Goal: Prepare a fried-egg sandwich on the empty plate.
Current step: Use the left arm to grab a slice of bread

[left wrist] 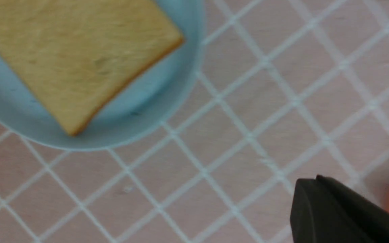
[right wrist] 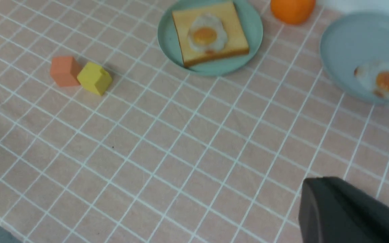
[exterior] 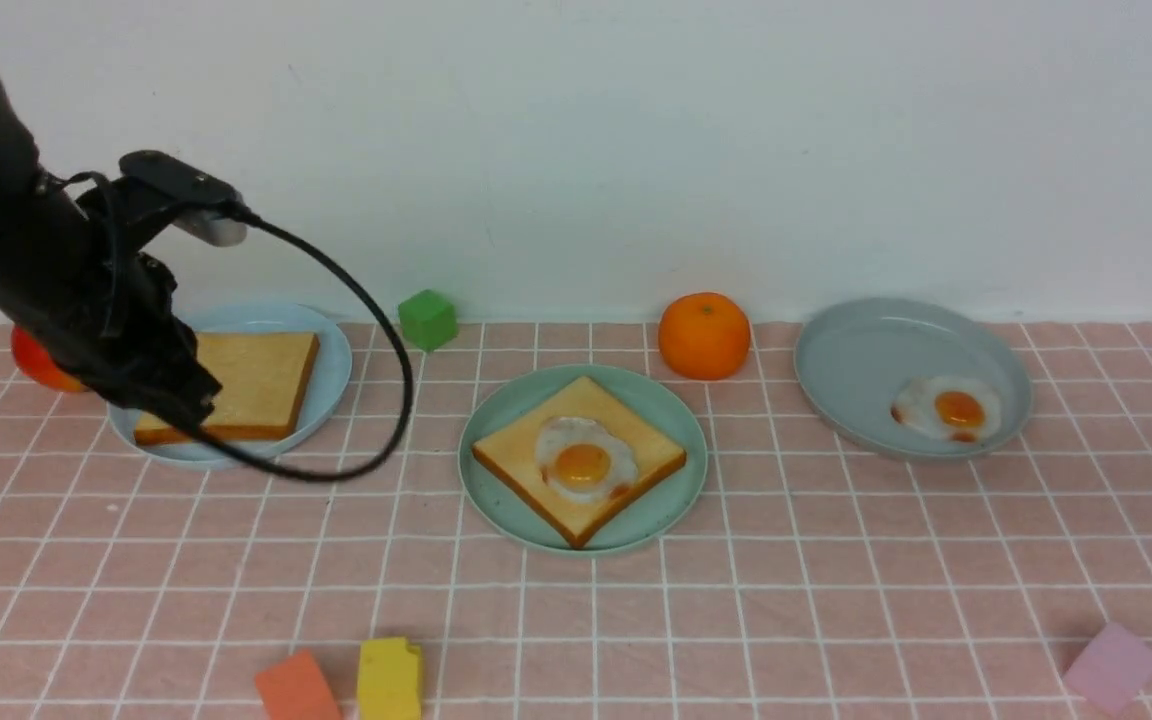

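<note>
Right now, nearest you on the tiled bench, a coral block and a yellow block sit side by side on the left, while a lilac block lies on the right.

Farther in, around the middle, you have the mint-green plate. On it lies the lower toast slice, turned cornerwise toward you, with the yellow-orange-yolk fried egg flat on top, roughly centered, yolk upward.

To the left, the pale blue plate holds the other toast slice, partly covered in your front view by your left arm. A black cable loops out from that arm. Your left fingers are fully closed, with nothing in them. Your right fingers are closed too and equally empty; you see them only in their own wrist view, above the bench.

Toward the far right, the grey dish carries the darker-yolk fried egg near its right side. Along the far edge, a green block stands left of center, an orange stands just right of center, and a red-and-orange round item shows partly behind your left arm.
</note>
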{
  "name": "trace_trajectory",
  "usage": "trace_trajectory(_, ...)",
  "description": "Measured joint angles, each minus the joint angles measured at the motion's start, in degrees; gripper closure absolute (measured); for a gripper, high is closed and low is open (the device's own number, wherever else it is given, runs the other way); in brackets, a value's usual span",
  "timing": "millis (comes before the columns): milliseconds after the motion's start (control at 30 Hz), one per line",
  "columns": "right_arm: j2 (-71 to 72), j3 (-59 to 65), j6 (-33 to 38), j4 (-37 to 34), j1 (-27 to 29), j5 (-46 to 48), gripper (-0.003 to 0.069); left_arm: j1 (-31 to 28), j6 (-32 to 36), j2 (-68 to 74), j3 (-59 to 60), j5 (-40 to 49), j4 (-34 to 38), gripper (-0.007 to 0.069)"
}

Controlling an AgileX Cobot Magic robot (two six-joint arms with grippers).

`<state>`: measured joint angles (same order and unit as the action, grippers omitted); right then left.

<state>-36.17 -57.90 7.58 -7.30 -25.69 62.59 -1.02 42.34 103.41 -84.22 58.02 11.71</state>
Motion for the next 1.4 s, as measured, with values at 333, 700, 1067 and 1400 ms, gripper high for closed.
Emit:
trace_trajectory(333,0.1,0.5,1.3,-0.3,0.0,0.2,0.0651,-1.0,10.0,12.9,-7.6,-4.2,-4.3,0.0419)
trace_trajectory(700,-0.4,0.5,1.4,-0.9,0.0,0.2,0.0649,-1.0,17.1,17.8,-7.7,-16.8,-8.2,0.0239)
trace_trajectory(1067,-0.4,0.5,1.4,-2.4,0.0,-0.2,0.0649,-1.0,22.5,20.8,-7.7,-20.7,-9.2,0.0312)
trace_trajectory(1400,-0.4,0.5,1.4,-4.4,0.0,-0.2,0.0649,-0.7,22.9,21.2,-8.1,-21.1,-9.5,0.0440)
